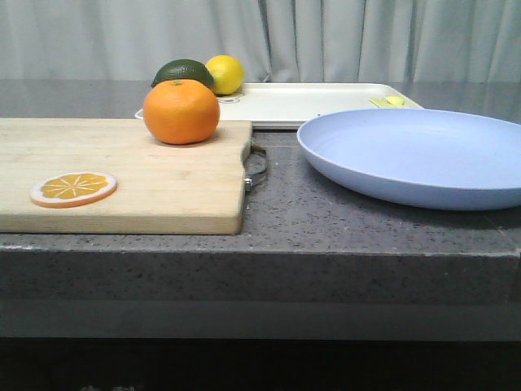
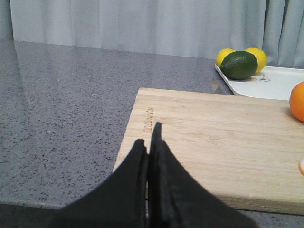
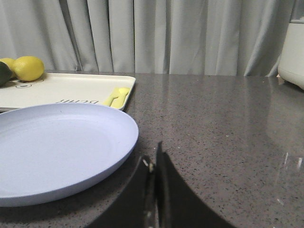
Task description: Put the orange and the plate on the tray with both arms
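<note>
**Both sets of fingers pressed together and empty; orange on the board, plate on the surface, tray behind**

In the left wrist view the left fingers [image 2: 149,142] are seen pressed together, with nothing held between them, their tips over the near edge of a wooden cutting board [image 2: 213,142]. In the right wrist view the right fingers [image 3: 153,164] are likewise closed against each other and empty, set just beside the rim of the plate [image 3: 57,147] and above the bare grey surface [image 3: 223,133]. Neither pair of fingers is seen in the front view.

In the front view the cutting board [image 1: 122,175] is laid at 9 o'clock on the surface [image 1: 326,220], with a metal loop handle [image 1: 257,167] on its right end. The orange [image 1: 181,112] is stood on the far right part of the board, toward 11 o'clock. A flat orange slice disc [image 1: 74,189] is laid on the board near its front left, well apart from the orange.

The plate [image 1: 419,155] is rested on the surface at 3 o'clock, apart from the board, and is cut off by the right edge of the picture. The tray [image 1: 309,104] is laid behind both, at 12 o'clock, its front rim close to the board's far corner. On the tray's left end a dark green fruit [image 1: 182,72] and a lemon [image 1: 225,74] are set side by side, directly behind the orange. A small yellow item [image 1: 389,102] is seen on the tray's right end; what it is cannot be told. A pale curtain [image 1: 342,37] is hung behind everything.
</note>
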### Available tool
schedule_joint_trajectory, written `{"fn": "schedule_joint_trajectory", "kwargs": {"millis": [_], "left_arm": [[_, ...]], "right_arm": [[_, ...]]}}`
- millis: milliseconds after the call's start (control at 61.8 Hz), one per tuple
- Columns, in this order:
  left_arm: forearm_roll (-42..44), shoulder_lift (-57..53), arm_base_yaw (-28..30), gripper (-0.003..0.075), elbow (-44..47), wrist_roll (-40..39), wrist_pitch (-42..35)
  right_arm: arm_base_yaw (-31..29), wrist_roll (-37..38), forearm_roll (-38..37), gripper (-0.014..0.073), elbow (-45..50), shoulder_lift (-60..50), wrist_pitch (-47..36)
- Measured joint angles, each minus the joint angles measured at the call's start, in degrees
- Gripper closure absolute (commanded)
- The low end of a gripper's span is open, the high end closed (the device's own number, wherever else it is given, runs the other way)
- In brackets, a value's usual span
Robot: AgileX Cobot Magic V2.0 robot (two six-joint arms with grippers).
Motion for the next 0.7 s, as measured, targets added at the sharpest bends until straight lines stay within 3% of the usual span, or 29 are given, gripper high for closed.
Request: {"fn": "schedule_joint_trajectory", "kwargs": {"millis": [324,550,696], "left_arm": [[0.0,0.0,0.0,0.0738,0.0,0.0,-0.6],[0.0,0.0,0.0,0.0738,-0.1,0.0,-7.1],[0.0,0.5,0.0,0.0738,-3.4,0.0,-6.2]], "right_arm": [[0.0,0.0,0.0,0.0654,0.0,0.0,0.0],[0.0,0.6,0.0,0.0654,-4.0,0.1,12.2],[0.0,0.6,0.0,0.0654,-11.3,6.0,17.1]]}}
